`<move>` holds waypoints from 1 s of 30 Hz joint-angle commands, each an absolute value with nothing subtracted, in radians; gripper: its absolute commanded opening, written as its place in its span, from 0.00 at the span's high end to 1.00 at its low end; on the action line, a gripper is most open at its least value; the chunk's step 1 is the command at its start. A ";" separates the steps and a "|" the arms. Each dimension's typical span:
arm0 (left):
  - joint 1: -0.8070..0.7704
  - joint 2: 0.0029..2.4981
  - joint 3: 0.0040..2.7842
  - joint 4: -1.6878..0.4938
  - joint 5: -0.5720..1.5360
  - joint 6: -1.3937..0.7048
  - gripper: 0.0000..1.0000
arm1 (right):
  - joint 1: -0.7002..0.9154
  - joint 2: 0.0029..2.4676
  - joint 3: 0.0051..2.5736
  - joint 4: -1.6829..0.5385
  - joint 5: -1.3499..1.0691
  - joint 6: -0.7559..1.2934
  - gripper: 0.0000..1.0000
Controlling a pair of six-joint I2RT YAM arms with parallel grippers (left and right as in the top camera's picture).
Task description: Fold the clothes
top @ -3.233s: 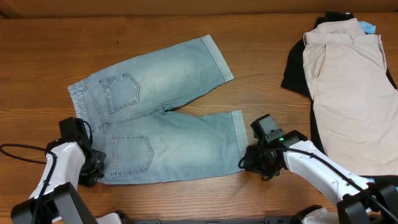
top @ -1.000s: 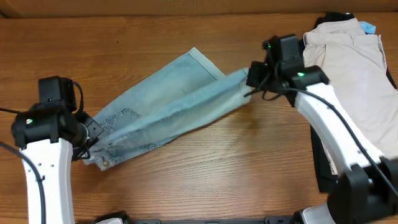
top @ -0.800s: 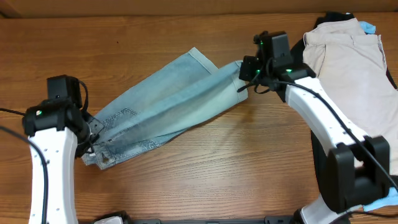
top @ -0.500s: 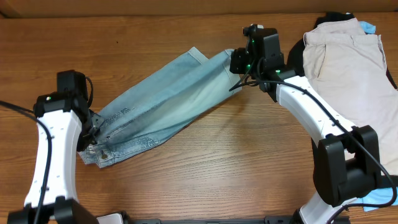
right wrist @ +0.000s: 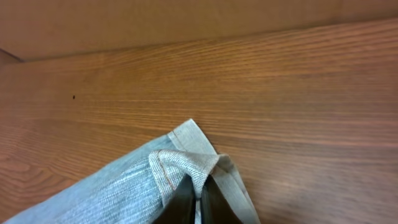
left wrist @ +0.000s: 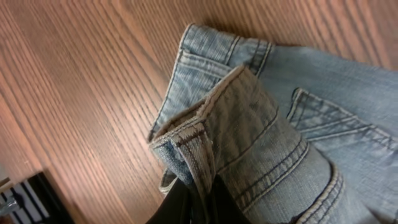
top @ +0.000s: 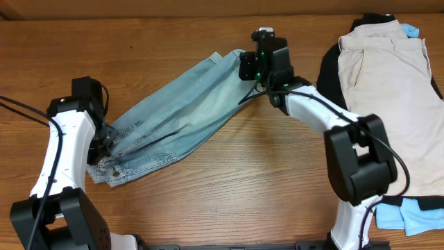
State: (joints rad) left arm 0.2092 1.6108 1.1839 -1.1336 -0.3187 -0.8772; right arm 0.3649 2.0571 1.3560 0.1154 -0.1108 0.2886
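A: Where are the shorts [top: 177, 118]?

B: On the bench [top: 243, 194], gathered lengthwise into a long band that slants from lower left up to upper right.

A: And at their left end?

B: The left gripper [top: 103, 144] sits at the waistband end, its jaws pinching a doubled-over corner of waistband. In the left wrist view the dark fingers [left wrist: 177, 205] are cut off by the lower edge, and denim covers most of them.

A: What lies under that raised corner?

B: More waistband, flat on the wood. A pocket seam shows beside it, then runs out of view.

A: The right end?

B: The right gripper [top: 250, 67] is at the hem end, jaws pinching the cuff. Its wrist camera shows only the fingertips [right wrist: 183, 198], close together with a fold of cuff between them.

A: Right of the shorts?

B: Beige shorts [top: 388, 97], well apart, lying over a black garment [top: 327, 82] that is mostly hidden. A pale blue cloth [top: 416, 215] peeks out lower right, partly behind the right arm.
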 commanded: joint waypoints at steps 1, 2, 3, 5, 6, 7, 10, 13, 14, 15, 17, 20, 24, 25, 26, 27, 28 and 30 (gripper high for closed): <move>0.211 1.615 1.182 -1.121 -0.351 -0.898 0.96 | 0.383 2.072 1.376 0.152 -0.098 0.288 0.59; 0.211 1.615 1.182 -1.117 -0.351 -0.898 0.88 | 0.385 2.071 1.376 0.152 -0.098 0.288 0.23; 0.211 1.615 1.182 -1.112 -0.350 -0.898 0.72 | 0.386 2.069 1.377 0.150 -0.098 0.288 0.00; 0.211 1.615 1.183 -1.101 -0.347 -0.885 0.43 | 0.386 2.058 1.377 0.123 -0.098 0.288 0.00; 0.211 1.615 1.184 -1.093 -0.340 -0.865 0.31 | 0.382 2.049 1.377 0.097 -0.099 0.288 0.00; 0.211 1.615 1.193 -1.090 -0.325 -0.834 0.14 | 0.374 2.026 1.377 0.035 -0.099 0.302 0.00; 0.220 1.614 1.230 -1.105 -0.310 -0.793 0.00 | 0.357 1.975 1.377 -0.105 -0.107 0.314 0.00; 0.238 1.614 1.296 -1.158 -0.292 -0.752 0.00 | 0.343 1.934 1.377 -0.244 -0.110 0.314 0.00; 0.244 1.614 1.322 -1.180 -0.287 -0.735 0.00 | 0.339 1.928 1.377 -0.283 -0.110 0.314 0.00; 0.250 1.614 1.346 -1.201 -0.286 -0.721 0.00 | 0.337 1.926 1.377 -0.312 -0.110 0.314 0.00; 0.258 1.614 1.396 -1.242 -0.283 -0.690 0.00 | 0.336 1.926 1.376 -0.365 -0.114 0.314 0.00; 0.263 1.614 1.451 -1.281 -0.265 -0.651 0.00 | 0.340 1.931 1.374 -0.416 -0.122 0.315 0.00; 0.263 1.614 1.471 -1.285 -0.236 -0.624 0.00 | 0.366 1.947 1.374 -0.432 -0.125 0.319 0.04; 0.263 1.614 1.471 -1.283 -0.232 -0.624 0.00 | 0.375 1.956 1.373 -0.432 -0.125 0.325 0.05; 0.263 1.614 1.471 -1.282 -0.226 -0.624 0.00 | 0.383 1.963 1.373 -0.431 -0.125 0.333 0.07; 0.263 1.614 1.471 -1.281 -0.224 -0.624 0.00 | 0.391 1.976 1.372 -0.427 -0.124 0.339 0.11; 0.263 1.614 1.472 -1.278 -0.224 -0.624 0.00 | 0.400 1.989 1.372 -0.421 -0.124 0.341 0.12; 0.263 1.614 1.473 -1.274 -0.219 -0.622 0.00 | 0.414 2.015 1.371 -0.406 -0.124 0.342 0.15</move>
State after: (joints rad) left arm 0.2581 1.6127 1.4502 -1.2797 -0.2420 -0.6491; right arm 0.3897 1.9682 1.3598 -0.4191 -0.1177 0.3267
